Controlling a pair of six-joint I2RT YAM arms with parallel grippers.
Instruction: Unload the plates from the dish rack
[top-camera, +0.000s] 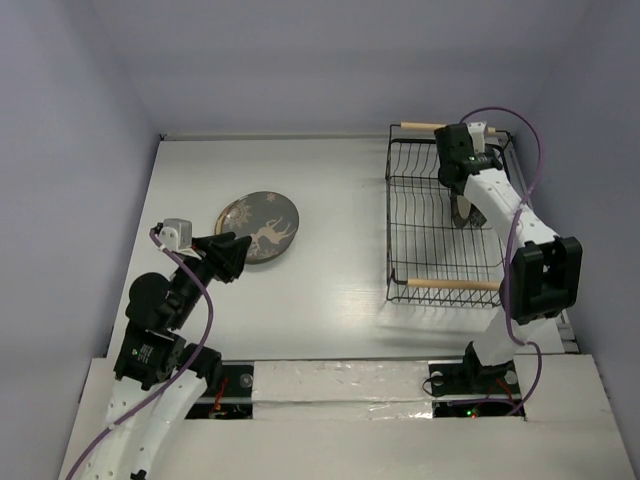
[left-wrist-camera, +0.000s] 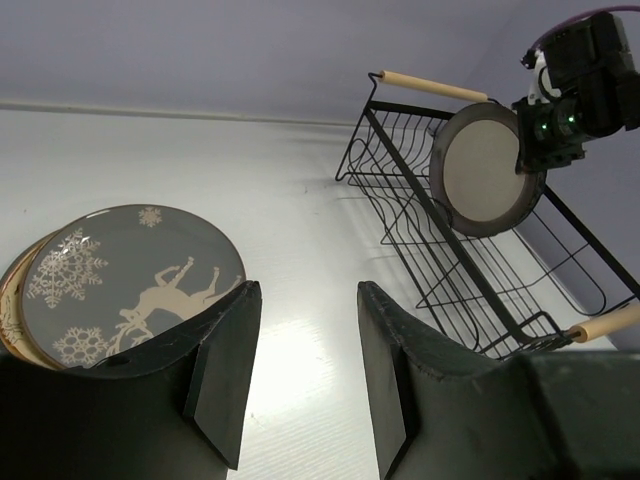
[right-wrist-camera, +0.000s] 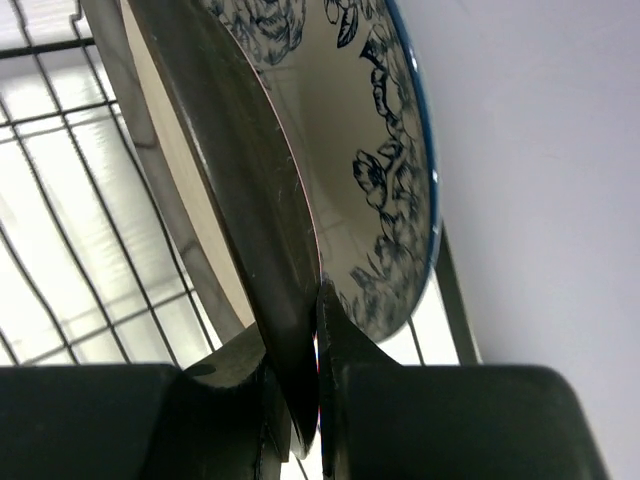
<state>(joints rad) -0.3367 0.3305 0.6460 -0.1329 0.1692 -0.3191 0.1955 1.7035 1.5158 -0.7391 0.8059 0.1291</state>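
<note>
The black wire dish rack (top-camera: 392, 215) stands at the right, also in the left wrist view (left-wrist-camera: 395, 215). My right gripper (top-camera: 461, 196) reaches down into it and is shut on the rim of the upright dark-rimmed plate with a cream centre (left-wrist-camera: 486, 168), seen edge-on in the right wrist view (right-wrist-camera: 225, 170) between my fingers (right-wrist-camera: 318, 300). The white plate with dark blue flowers (right-wrist-camera: 375, 150) stands just behind it. A grey plate with a deer and snowflakes (top-camera: 258, 226) lies on a tan plate (left-wrist-camera: 10, 300) on the table. My left gripper (top-camera: 236, 256) is open and empty beside this stack (left-wrist-camera: 307, 290).
The rack has two light wooden handles, one near (top-camera: 455, 285) and one far (top-camera: 422, 126). Grey walls close the table on the left, back and right. The right arm's purple cable (top-camera: 520, 150) loops over the rack's far right corner.
</note>
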